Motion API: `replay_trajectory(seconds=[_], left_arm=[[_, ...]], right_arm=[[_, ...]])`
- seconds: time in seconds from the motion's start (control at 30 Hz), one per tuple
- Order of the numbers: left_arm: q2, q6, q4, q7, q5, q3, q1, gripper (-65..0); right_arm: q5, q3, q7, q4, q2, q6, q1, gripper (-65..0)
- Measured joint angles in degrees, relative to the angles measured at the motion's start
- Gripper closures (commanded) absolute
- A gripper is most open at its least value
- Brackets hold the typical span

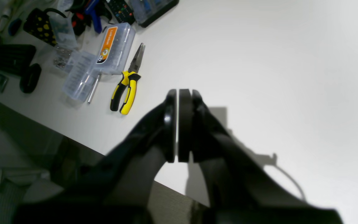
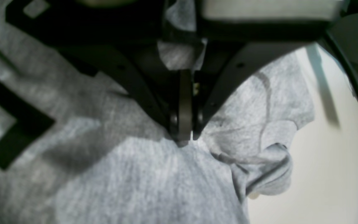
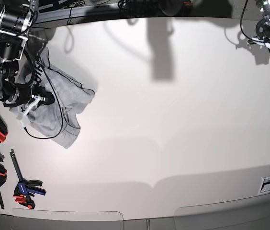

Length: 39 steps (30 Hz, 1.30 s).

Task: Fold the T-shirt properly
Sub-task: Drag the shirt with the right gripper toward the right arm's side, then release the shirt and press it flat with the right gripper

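Both claws are pressed together, the left gripper [image 1: 177, 124] over bare table [image 1: 275, 62], the right gripper [image 2: 183, 137] pinching the crumpled T-shirt [image 2: 141, 180] bunched beneath it, so a single-layer pinch could drag it further askew.

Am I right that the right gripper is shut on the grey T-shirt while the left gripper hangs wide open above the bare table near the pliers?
Not quite: the left gripper is shut, its fingers pressed together, as the left wrist view shows. The rest holds: the right gripper is shut on the T-shirt, and the pliers lie nearby on the table.
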Motion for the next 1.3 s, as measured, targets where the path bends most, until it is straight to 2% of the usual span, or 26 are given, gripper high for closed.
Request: replay_trajectory(seconds=[0.13, 0.23, 0.4, 0.47, 0.53, 0.73, 0.87, 1.03, 1.2, 1.3], left_arm=[[0.00, 0.00, 0.00, 0.00, 0.02, 0.00, 0.02, 0.0], [0.00, 0.02, 0.00, -0.02, 0.02, 0.00, 0.00, 0.0], [0.02, 0.02, 0.00, -0.81, 0.00, 0.00, 0.00, 0.0], [0.02, 0.02, 0.00, -1.40, -0.15, 0.00, 0.00, 0.0], [0.11, 0.00, 0.00, -1.36, -1.40, 0.00, 0.02, 0.0], [0.00, 0.02, 0.00, -1.36, -1.75, 0.00, 0.00, 0.0], [0.04, -0.04, 0.00, -1.40, -1.70, 0.00, 0.00, 0.0], [-0.04, -0.07, 0.00, -1.38, -1.68, 0.00, 0.00, 0.0], [0.09, -0.09, 0.00, -1.38, -1.64, 0.00, 0.17, 0.0], [-0.02, -0.11, 0.00, -1.38, -1.64, 0.00, 0.15, 0.0]], right_arm=[[2.86, 1.40, -6.29, 0.92, 0.22, 0.04, -0.35, 0.0], [3.58, 1.38, -7.39, 3.21, 0.24, 0.07, -0.83, 0.0], [0.07, 1.01, -8.22, 12.48, -0.37, -0.11, -1.86, 0.0], [-2.99, 0.83, -9.51, 17.68, -0.55, 1.38, -2.71, 0.0], [-3.89, 0.74, -9.35, 23.76, -0.44, 4.59, -2.75, 0.0], [0.17, -1.88, -4.96, 40.11, 0.94, 4.92, 1.51, 0.0], [-2.75, -12.44, -4.79, 42.97, 4.76, 5.07, 5.84, 0.0], [-5.62, -33.88, 1.62, 43.34, 9.99, 5.09, 13.11, 0.0], [-8.72, -56.11, 1.73, 43.34, 15.76, 5.14, 15.76, 0.0], [-10.27, -64.76, 1.57, 43.32, 20.61, 5.11, 16.04, 0.0]])
